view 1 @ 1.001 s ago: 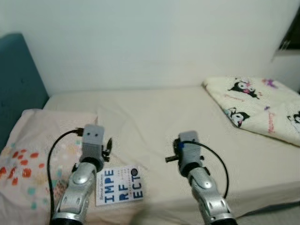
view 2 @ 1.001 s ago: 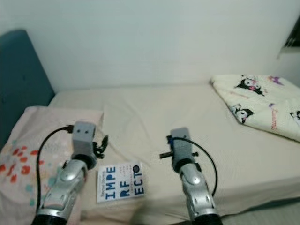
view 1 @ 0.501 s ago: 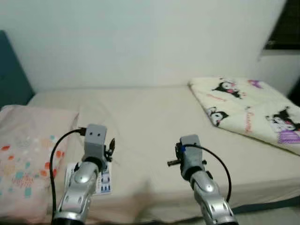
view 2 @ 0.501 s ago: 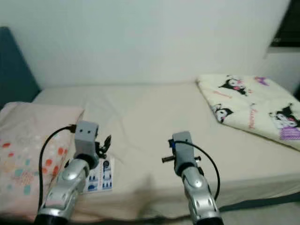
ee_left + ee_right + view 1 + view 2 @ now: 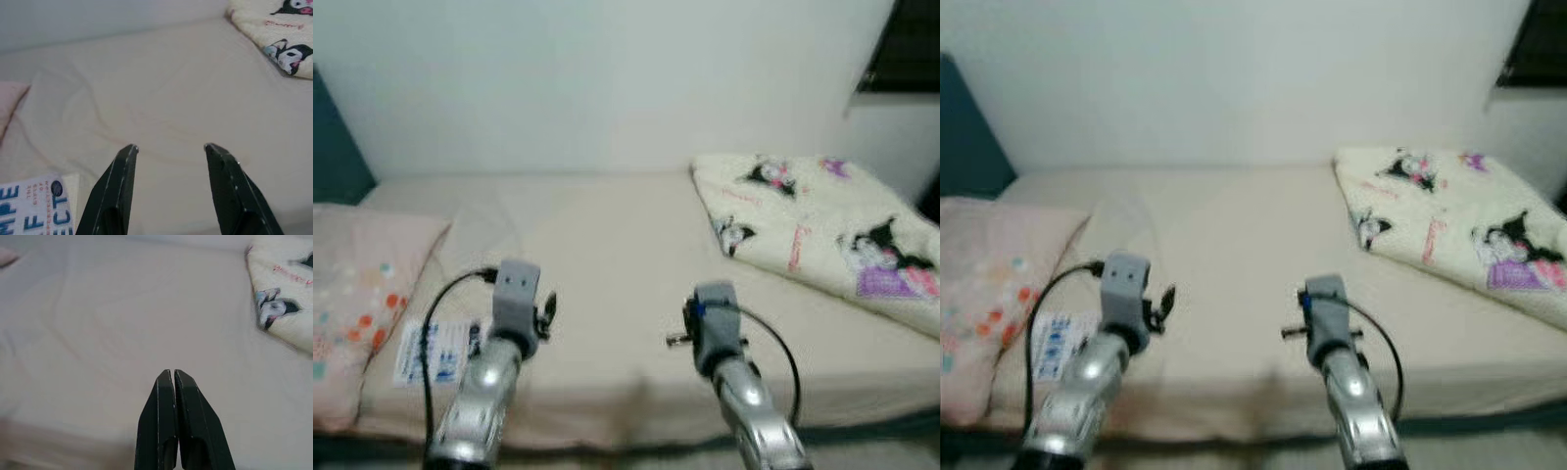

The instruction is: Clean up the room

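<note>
A thin book [image 5: 433,350] lies flat on the bed [image 5: 607,255] beside the pillow [image 5: 357,284]; left pincer [image 5: 171,149] apart, right pincer [image 5: 169,374] together, both empty; the stiff, light book likely lifts best by an edge.

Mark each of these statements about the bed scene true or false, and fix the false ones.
1. The left gripper has its jaws open with nothing between them. True.
2. The right gripper has its jaws spread wide. False: they are pressed together.
3. The book lies on the bed beside the pillow. True.
4. The cartoon-print blanket lies on the robot's left side of the bed. False: it lies on the robot's right side.
5. The left gripper holds the book. False: the book lies flat on the bed, apart from the jaws.
</note>
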Controlling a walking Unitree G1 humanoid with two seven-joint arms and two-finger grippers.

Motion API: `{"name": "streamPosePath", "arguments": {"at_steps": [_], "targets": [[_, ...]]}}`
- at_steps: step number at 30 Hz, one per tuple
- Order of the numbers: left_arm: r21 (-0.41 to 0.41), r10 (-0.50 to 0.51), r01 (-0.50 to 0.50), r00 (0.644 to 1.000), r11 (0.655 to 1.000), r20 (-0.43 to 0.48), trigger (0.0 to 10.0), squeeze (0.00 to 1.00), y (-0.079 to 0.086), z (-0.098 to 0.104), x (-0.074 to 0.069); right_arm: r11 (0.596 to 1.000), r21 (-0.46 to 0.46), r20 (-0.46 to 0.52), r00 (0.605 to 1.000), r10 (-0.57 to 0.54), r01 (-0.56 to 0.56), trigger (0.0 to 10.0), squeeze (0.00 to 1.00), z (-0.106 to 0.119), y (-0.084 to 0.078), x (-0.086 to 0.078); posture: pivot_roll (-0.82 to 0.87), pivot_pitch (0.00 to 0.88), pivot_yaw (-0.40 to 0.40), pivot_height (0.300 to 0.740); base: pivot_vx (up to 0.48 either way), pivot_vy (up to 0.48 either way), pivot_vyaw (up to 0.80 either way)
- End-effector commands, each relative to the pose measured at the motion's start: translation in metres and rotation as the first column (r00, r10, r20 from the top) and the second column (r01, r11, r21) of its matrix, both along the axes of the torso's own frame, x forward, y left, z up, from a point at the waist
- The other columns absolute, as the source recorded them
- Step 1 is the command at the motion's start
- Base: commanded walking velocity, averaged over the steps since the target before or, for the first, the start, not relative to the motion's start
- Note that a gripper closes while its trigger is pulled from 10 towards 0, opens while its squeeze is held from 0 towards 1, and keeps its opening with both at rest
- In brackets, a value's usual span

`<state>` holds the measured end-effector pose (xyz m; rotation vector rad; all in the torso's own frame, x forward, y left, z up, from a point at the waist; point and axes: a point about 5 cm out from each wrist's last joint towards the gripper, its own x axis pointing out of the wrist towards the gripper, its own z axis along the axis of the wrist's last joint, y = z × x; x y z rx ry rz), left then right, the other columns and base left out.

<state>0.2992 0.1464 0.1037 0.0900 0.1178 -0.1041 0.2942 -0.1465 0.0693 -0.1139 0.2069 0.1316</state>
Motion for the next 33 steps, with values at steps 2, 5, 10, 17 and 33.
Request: {"name": "streamPosePath", "arguments": {"at_steps": [2, 5, 10, 17, 33], "targets": [[0.011, 0.007, -0.007, 1.0, 1.0, -0.006, 10.0, 0.0, 0.004, -0.0004, -0.0007, 1.0, 0.012, 0.006, 1.0, 0.007, -0.007, 10.0, 0.0, 0.0017, 0.0056, 0.0005, -0.02, 0.011, -0.022, 0.74, 0.0, -0.48, 0.8], [0.014, 0.002, -0.002, 1.0, 1.0, -0.007, 10.0, 0.0, 0.0041, -0.0006, -0.0015, 1.0, 0.018, 0.004, 1.0, 0.0, 0.0, 10.0, 0.0, 0.001, 0.0053, -0.0002, -0.02, 0.01, -0.018, 0.74, 0.0, -0.48, 0.8], [0.019, -0.003, 0.003, 1.0, 1.0, -0.01, 10.0, 0.0, 0.0045, -0.0013, -0.0022, 1.0, 0.02, 0.001, 1.0, -0.007, 0.007, 10.0, 0.0, 0.0, 0.0043, -0.001, -0.02, 0.01, -0.015, 0.74, 0.0, -0.478, 0.8], [0.02, -0.01, 0.01, 1.0, 1.0, -0.015, 10.0, 0.0, 0.0046, -0.0021, -0.0027, 0.998, 0.046, 0.003, 0.999, -0.038, 0.038, 10.0, 0.0, 0.0002, 0.0005, -0.0017, -0.02, 0.009, -0.012, 0.74, 0.0, -0.48, 0.42], [0.024, -0.02, 0.02, 1.0, 1.0, -0.014, 10.0, 0.0, 0.0026, -0.0027, -0.0009, 0.996, 0.065, -0.003, 0.998, -0.063, 0.063, 10.0, 0.0, 0.0003, -0.0033, -0.0021, -0.02, 0.022, -0.018, 0.74, 0.0, -0.478, 0.0]]}}
